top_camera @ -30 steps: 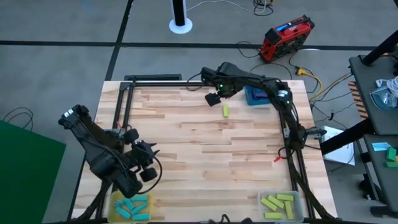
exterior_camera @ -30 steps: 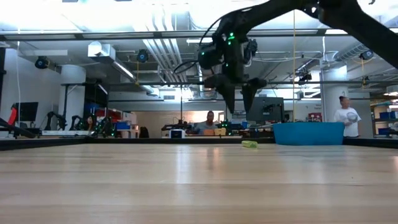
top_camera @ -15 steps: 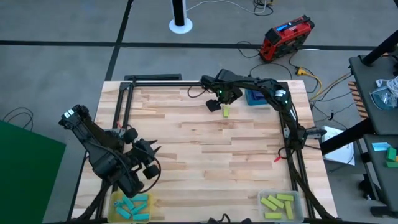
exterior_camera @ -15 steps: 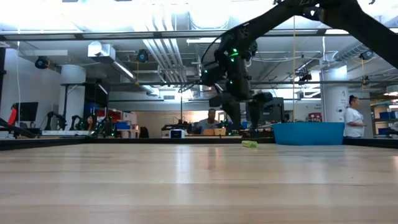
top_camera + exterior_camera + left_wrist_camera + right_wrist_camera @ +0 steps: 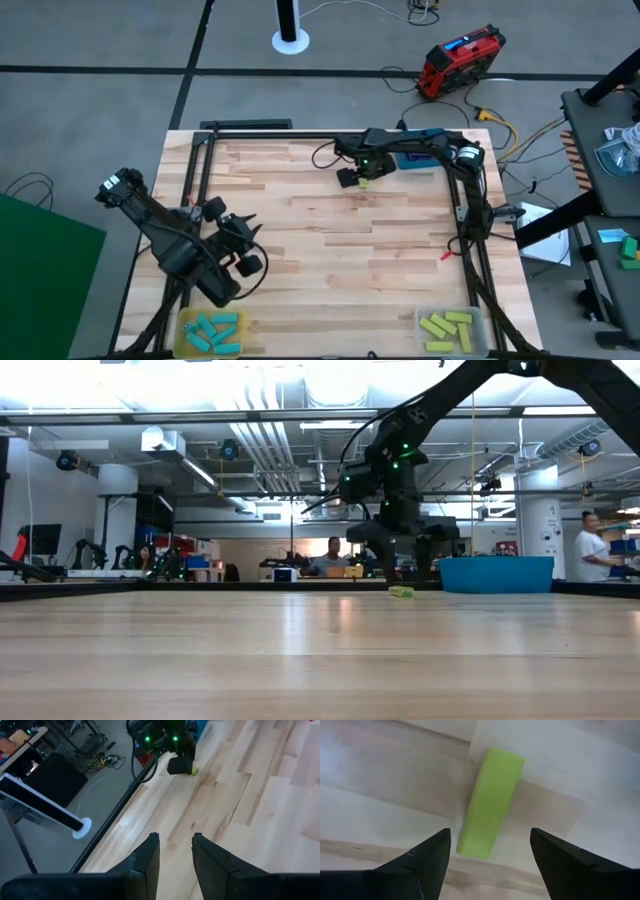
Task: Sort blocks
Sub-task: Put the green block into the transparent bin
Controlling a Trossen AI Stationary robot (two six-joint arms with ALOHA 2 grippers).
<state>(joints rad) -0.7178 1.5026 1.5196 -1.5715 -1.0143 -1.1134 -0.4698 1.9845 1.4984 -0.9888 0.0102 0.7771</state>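
One yellow-green block [image 5: 491, 801] lies between the wide-open, empty fingers of the right gripper [image 5: 490, 857].

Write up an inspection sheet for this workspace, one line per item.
Surface: wooden table, bare in the middle.
Job's things: one yellow-green block lying flat on the wood between the right gripper's open fingers; cyan blocks in the near-left tray; yellow-green blocks in the near-right tray.
Clutter: blue tray at the far right edge.
Grippers: right gripper low over the block, not closed; left gripper open, empty, near-left.
Cables: leads on the floor beside a red case.
Surroundings: people behind the table.
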